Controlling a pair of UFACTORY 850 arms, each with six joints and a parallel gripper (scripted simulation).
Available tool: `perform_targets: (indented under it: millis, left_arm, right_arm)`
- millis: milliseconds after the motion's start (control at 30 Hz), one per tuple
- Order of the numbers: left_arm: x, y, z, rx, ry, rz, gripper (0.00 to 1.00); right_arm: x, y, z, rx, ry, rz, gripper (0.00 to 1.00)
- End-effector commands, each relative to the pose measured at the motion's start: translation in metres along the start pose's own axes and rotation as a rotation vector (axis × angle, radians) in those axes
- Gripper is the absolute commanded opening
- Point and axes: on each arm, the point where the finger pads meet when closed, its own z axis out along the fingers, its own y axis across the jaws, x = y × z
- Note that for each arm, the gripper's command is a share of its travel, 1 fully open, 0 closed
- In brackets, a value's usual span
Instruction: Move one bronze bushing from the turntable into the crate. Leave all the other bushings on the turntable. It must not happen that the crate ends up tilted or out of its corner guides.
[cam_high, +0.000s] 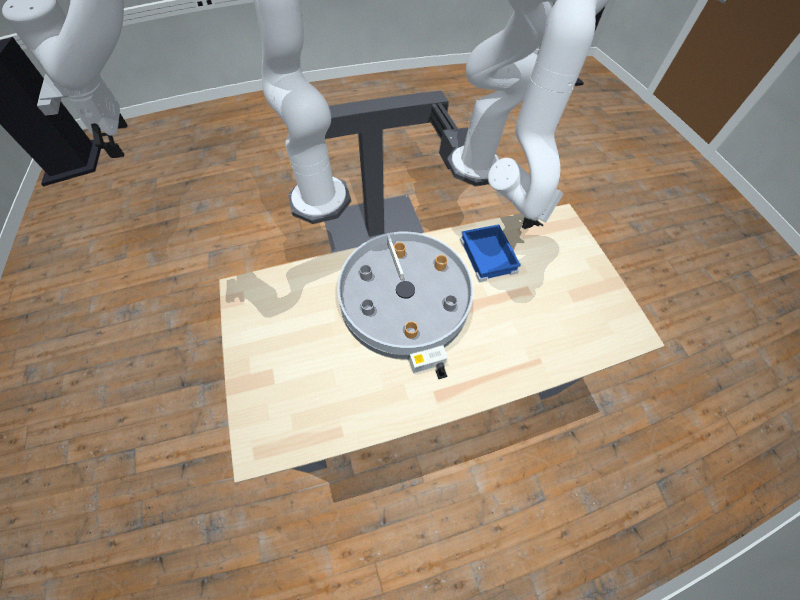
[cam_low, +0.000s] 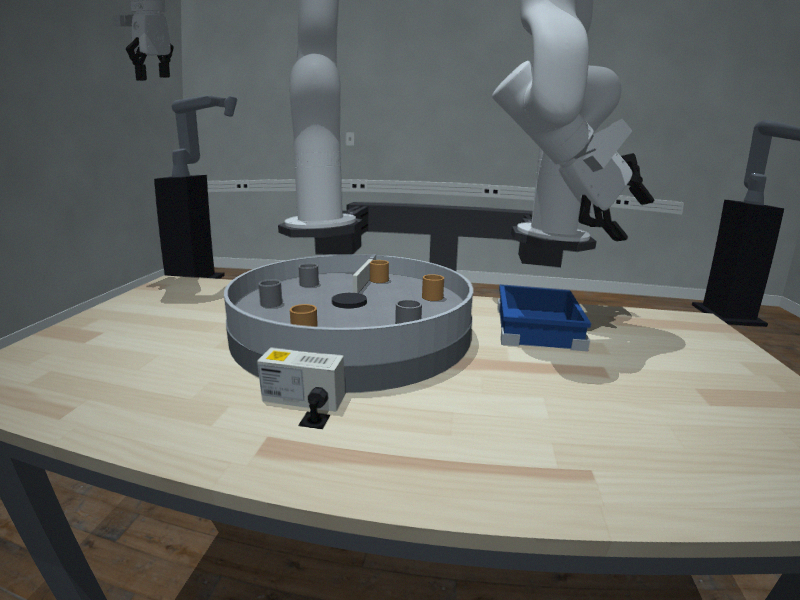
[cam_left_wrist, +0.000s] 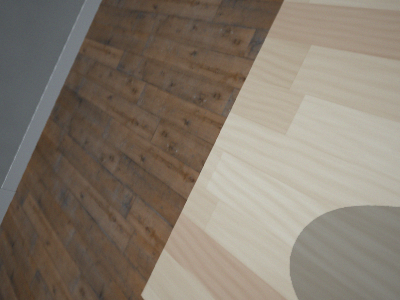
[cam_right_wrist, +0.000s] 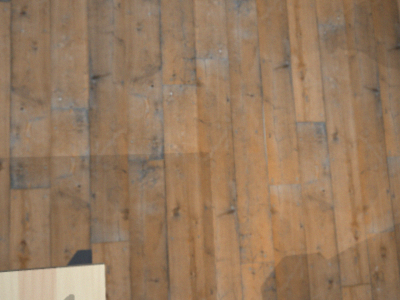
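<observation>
Three bronze bushings stand on the grey turntable (cam_high: 423, 306) (cam_low: 400, 341): one bushing (cam_high: 400, 249) (cam_low: 379, 271) beside the white bar, one bushing (cam_high: 441, 262) (cam_low: 432, 288) on the crate side, one bushing (cam_high: 411, 330) (cam_low: 303, 315) near the white box. The blue crate (cam_high: 491, 250) (cam_low: 546, 333) is empty and sits level within its corner guides (cam_low: 510, 340). My left gripper (cam_low: 631, 214) is open and empty, tilted, above the table's back edge beyond the crate. My right gripper (cam_low: 152, 74) is open and empty, pointing down, high and far left of the turntable in the top and exterior views. Neither gripper shows in the wrist views.
Three dark grey bushings, one of them a bushing (cam_high: 450, 302) (cam_low: 408, 312) near the rim, share the turntable. A white bar (cam_high: 395, 258) (cam_low: 363, 274) runs from hub to rim at the back. A white box (cam_high: 428, 358) (cam_low: 300, 379) with a black knob stands by the rim.
</observation>
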Motion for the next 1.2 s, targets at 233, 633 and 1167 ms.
perform_targets:
  millis: [233, 633, 1167]
  left_arm:
    - [-0.057, 0.088, -0.092, -0.220, -0.140, -0.115, 1.00]
    - [-0.124, 0.168, -0.201, -0.470, -0.273, -0.214, 1.00]
    - [-0.198, 0.225, -0.320, -0.717, -0.415, -0.300, 1.00]
  right_arm:
    - [-0.018, 0.071, -0.026, 0.114, -0.101, -0.019, 1.00]
    - [-0.029, 0.096, -0.041, 0.185, -0.120, -0.034, 1.00]
    - [-0.030, 0.099, -0.043, 0.193, -0.121, -0.036, 1.00]
